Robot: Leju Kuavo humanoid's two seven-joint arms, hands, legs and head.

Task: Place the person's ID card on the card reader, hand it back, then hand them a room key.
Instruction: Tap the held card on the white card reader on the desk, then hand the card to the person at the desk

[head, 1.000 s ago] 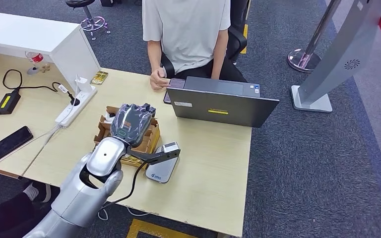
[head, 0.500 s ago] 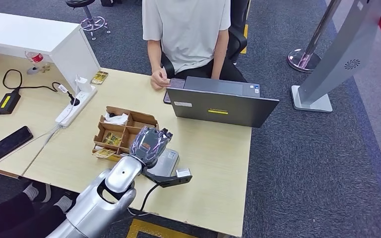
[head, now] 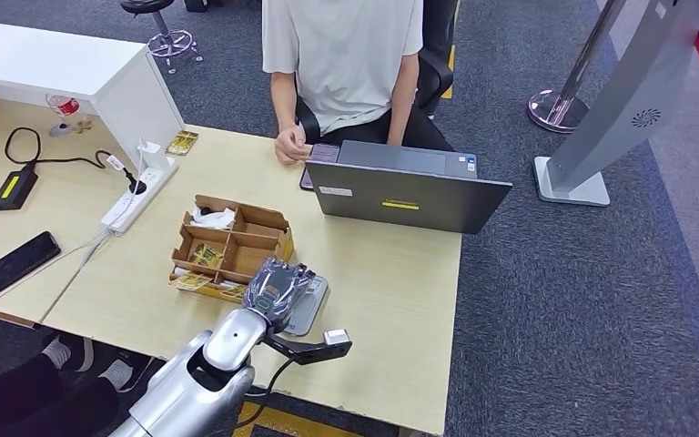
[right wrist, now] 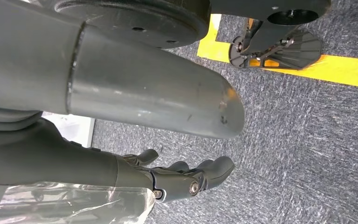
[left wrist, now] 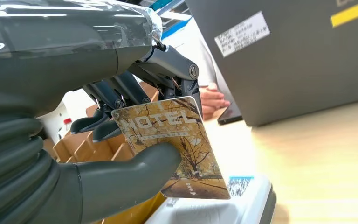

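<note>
Left wrist view: left hand (left wrist: 121, 126) pinches a hotel key card (left wrist: 177, 144) just above the reader (left wrist: 242, 205); probably the key handover, needing a reach toward the person (head: 341, 55).

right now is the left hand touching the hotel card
Touching: the left wrist view shows the left hand's thick grey thumb pressing the yellow hotel card against its fingers.

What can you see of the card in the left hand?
The card is a thin, glossy rectangle with rounded corners, printed with yellow autumn trees and the word HOTEL near one end. The left hand pinches it between the thumb on its printed face and dark fingers behind. It hangs tilted, just above the white card reader; whether its lower edge touches cannot be told.
</note>
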